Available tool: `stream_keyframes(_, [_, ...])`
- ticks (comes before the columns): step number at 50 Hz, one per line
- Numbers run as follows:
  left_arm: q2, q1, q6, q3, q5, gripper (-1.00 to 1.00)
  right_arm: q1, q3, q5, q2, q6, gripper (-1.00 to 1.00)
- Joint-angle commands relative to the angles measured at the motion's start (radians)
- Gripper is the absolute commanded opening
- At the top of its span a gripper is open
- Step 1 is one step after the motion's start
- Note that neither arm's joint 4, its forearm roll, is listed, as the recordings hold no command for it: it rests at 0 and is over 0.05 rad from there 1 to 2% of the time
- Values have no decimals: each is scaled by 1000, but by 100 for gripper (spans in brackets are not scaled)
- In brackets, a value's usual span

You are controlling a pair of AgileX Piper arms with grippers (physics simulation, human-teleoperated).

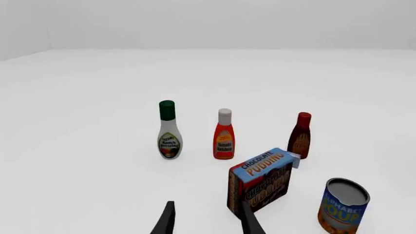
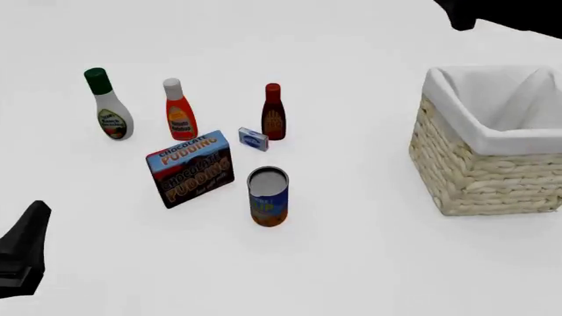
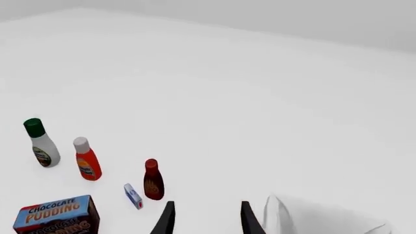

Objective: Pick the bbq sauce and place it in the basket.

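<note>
While both my pincers hang apart and hold nothing, the bbq sauce (image 2: 273, 112) stands upright on the worktop (image 2: 351, 263), far row, right of the ketchup bottle (image 2: 178, 110), well left of the basket (image 2: 491, 171). I judge this the approach step: next comes moving the right pincer left toward the sauce. What shows of the basket's inside looks empty.

Illumination is bright, even and diffuse across all views. The white desk (image 2: 369, 263) shows only faint, soft shadows beneath objects. No glare or edge distortion; small label text renders slightly soft.
</note>
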Motion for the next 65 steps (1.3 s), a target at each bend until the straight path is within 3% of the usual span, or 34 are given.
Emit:
stream_keyframes(1, [0, 0, 0, 0, 0, 100, 74, -232, 53, 247, 13, 100])
stream_keyframes(19, [0, 0, 0, 0, 0, 100, 167, -540, 158, 530, 58, 100])
stream_keyframes(30, [0, 0, 0, 0, 0, 100, 209, -631, 194, 631, 68, 100])
stream_keyframes(65, [0, 0, 0, 0, 0, 100, 215, -1058, 320, 1060, 92, 100])
